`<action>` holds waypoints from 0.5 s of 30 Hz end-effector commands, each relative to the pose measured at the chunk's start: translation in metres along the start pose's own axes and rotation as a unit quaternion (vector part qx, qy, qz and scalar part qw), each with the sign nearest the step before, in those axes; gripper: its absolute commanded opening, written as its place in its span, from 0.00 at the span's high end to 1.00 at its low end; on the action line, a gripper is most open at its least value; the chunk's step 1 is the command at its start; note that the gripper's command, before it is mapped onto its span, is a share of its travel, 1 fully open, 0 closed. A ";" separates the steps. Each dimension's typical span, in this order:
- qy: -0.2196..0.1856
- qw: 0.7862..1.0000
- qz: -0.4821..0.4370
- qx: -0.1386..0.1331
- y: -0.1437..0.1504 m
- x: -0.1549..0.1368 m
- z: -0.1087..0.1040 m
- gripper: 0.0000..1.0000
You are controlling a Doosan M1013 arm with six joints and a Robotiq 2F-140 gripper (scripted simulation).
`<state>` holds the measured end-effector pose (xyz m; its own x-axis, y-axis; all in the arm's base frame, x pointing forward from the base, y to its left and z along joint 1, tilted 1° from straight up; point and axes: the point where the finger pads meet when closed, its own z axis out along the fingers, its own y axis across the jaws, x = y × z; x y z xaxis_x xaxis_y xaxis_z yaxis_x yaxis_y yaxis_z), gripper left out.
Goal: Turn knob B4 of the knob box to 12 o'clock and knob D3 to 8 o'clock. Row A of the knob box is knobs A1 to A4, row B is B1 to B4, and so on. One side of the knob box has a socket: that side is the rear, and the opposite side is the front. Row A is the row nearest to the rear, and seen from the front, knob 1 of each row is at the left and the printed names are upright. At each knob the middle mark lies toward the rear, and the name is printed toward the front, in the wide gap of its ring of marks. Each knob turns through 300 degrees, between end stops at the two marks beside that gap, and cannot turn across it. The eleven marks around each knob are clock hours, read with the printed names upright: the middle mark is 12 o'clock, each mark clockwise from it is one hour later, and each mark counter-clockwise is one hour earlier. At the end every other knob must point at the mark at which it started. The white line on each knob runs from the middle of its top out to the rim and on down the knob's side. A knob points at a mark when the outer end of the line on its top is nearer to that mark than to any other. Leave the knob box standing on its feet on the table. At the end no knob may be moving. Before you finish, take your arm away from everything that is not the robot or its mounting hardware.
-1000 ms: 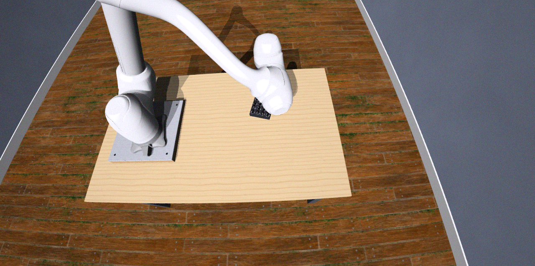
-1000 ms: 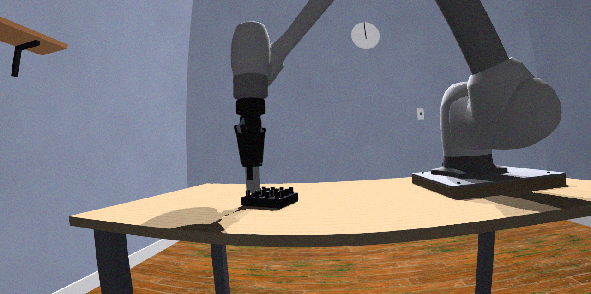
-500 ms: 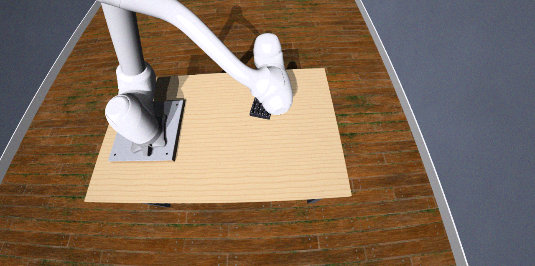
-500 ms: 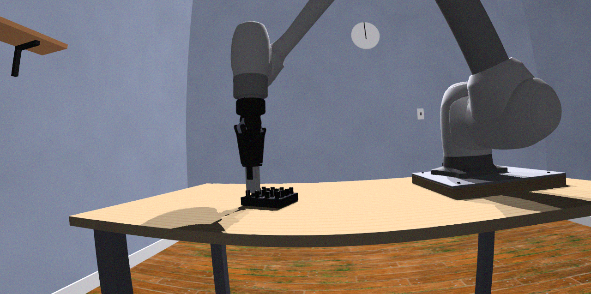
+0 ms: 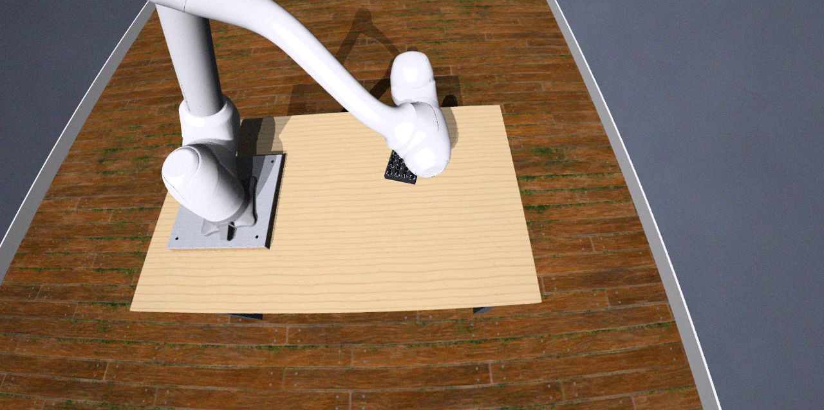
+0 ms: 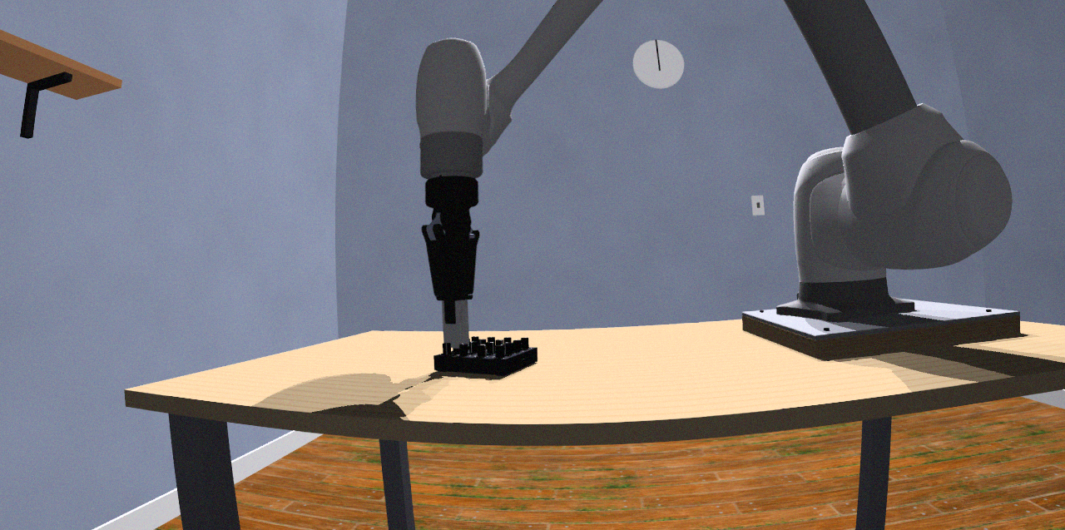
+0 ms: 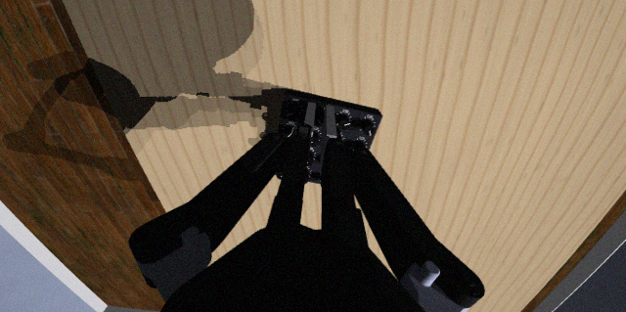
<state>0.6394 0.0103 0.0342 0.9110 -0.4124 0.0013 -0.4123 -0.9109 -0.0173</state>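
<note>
The black knob box (image 5: 400, 179) (image 6: 468, 365) (image 7: 349, 105) stands flat on the table. Its rows of small dark knobs show white marks; the arm covers part of it in the top view. My gripper (image 6: 455, 345) (image 7: 318, 115) points down, its fingertips low among the knobs. The pale pads stand close on both sides of a dark knob (image 7: 320, 112), second from the left in the top row of the wrist view, and appear shut on it. Its line and printed name are hidden. Knobs B4 and D3 cannot be told apart by name. The socket is not visible.
Other knobs stand close around the fingertips, with several to the right in the wrist view, such as one knob (image 7: 369, 121). The arm's base plate (image 5: 270, 200) (image 6: 789, 337) is on the table (image 5: 403, 246) (image 6: 596, 385), well away from the box.
</note>
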 end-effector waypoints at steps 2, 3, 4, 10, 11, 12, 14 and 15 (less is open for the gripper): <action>0.000 1.000 -0.003 0.000 0.000 0.000 0.000 0.95; 0.000 1.000 -0.005 0.000 0.000 0.000 0.000 0.95; 0.000 1.000 -0.006 0.000 0.000 0.000 0.000 0.95; 0.000 1.000 -0.024 0.000 0.000 0.000 0.000 0.95; 0.000 1.000 -0.029 0.000 0.000 0.000 0.000 0.95; 0.000 0.999 -0.033 0.000 0.000 0.000 0.000 0.95; 0.000 0.999 -0.044 0.000 0.000 0.000 0.000 0.95; 0.000 0.999 -0.044 0.000 0.000 0.000 0.000 0.95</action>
<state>0.6394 0.0103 0.0342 0.9391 -0.3437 0.0027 -0.3436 -0.9390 -0.0167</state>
